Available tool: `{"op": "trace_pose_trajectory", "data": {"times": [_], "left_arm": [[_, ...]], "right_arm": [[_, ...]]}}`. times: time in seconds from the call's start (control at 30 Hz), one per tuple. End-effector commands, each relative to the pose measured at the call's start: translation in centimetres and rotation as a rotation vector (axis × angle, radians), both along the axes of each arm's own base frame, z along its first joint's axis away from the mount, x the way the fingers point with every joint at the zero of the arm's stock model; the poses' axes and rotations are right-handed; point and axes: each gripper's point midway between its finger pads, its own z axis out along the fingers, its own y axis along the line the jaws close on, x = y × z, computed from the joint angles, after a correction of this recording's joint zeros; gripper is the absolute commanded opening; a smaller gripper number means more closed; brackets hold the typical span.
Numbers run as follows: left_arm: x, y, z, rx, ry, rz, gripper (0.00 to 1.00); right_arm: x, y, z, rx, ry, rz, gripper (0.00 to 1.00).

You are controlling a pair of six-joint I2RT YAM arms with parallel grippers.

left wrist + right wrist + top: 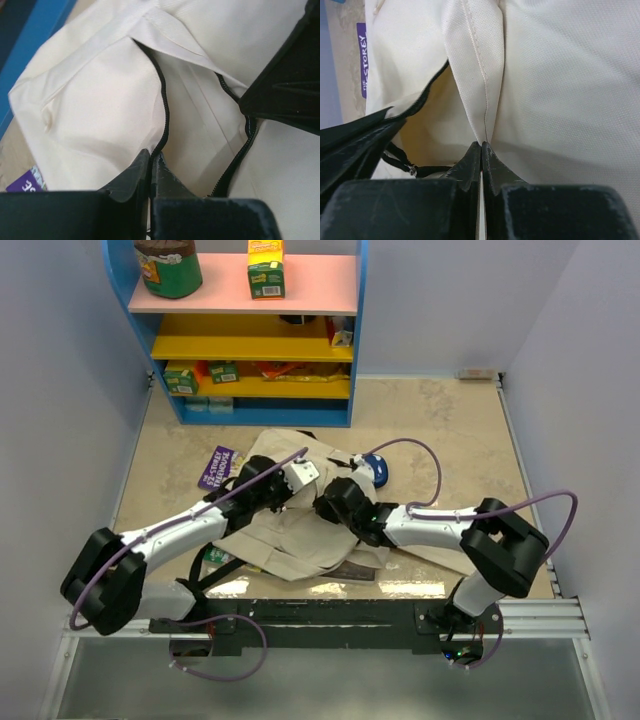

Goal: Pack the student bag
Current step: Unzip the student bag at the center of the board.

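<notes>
"While both arms are on it, where does the student bag sit on the bench?"

"Dead centre, crumpled, at 6 o'clock from the shelf. Its long axis seems to run from 11 to 5 o'clock."

"And the arms?"

"From 8 o'clock comes the left arm, from 4 o'clock the right arm, wrists meeting over the canvas. Neither is nearer; both touch it."

"Anything to pack?"

"I see a purple book at the bag's 10 o'clock and a blue pencil case at its 2 o'clock."

"The grip?"

"Pinched together on the zip edge are the left fingers; the right fingers are clamped on a canvas fold. The mouth gapes between them, so I judge that pulling toward 9 and 3 o'clock widens it."
</notes>
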Motion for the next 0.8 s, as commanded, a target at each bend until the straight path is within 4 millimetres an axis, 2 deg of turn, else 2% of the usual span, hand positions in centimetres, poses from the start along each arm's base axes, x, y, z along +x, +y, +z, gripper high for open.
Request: {"op": "trace_pose_trajectory", "data": {"times": [0.0, 0.03, 0.1, 0.13, 0.17, 0.2, 0.23, 0.3, 0.33, 0.37, 0.47, 0.6, 0.77], "left_arm": [[2.1, 1.6, 5.2, -0.192, -0.089, 0.225, 0.00], [1.9, 1.9, 5.2, -0.211, -0.073, 0.235, 0.00], [1.8, 2.3, 4.6, -0.224, -0.039, 0.232, 0.00], [1.7, 2.3, 4.6, -0.226, -0.039, 0.226, 0.00], [1.6, 2.4, 4.5, -0.224, -0.038, 0.218, 0.00], [1.4, 2.4, 4.2, -0.215, -0.034, 0.214, 0.00], [1.4, 2.5, 4.2, -0.212, -0.038, 0.212, 0.00], [1.3, 2.5, 4.1, -0.202, -0.040, 0.196, 0.00], [1.3, 2.5, 4.1, -0.198, -0.041, 0.193, 0.00], [1.4, 2.4, 4.3, -0.198, -0.044, 0.190, 0.00], [1.3, 2.3, 4.3, -0.183, -0.047, 0.169, 0.00], [1.4, 2.3, 4.6, -0.173, -0.057, 0.155, 0.00], [1.2, 2.0, 5.1, -0.183, -0.058, 0.134, 0.00]], "right_arm": [[0.7, -1.9, 1.3, -0.060, -0.041, -0.031, 0.05], [1.0, -2.2, 2.5, -0.051, -0.057, -0.040, 0.09], [1.6, -4.0, 3.6, -0.066, -0.069, -0.079, 0.28], [1.7, -5.0, 5.2, -0.041, -0.092, -0.105, 0.37], [1.9, -7.0, 5.2, -0.068, -0.078, -0.147, 0.48], [1.9, -8.2, 5.4, -0.076, -0.070, -0.184, 0.54], [1.4, -11.8, 5.8, -0.159, -0.058, -0.285, 0.67], [1.4, -16.2, 6.2, -0.222, -0.038, -0.425, 0.81], [0.6, -18.5, 5.5, -0.301, 0.002, -0.458, 0.88], [0.7, -21.1, 5.4, -0.321, 0.031, -0.522, 0.90], [-0.9, -24.6, 3.0, -0.378, 0.178, -0.562, 0.96], [-2.5, -25.9, 0.1, -0.433, 0.313, -0.560, 0.99], [-2.1, -26.0, -1.7, -0.467, 0.375, -0.534, 0.99]]}}
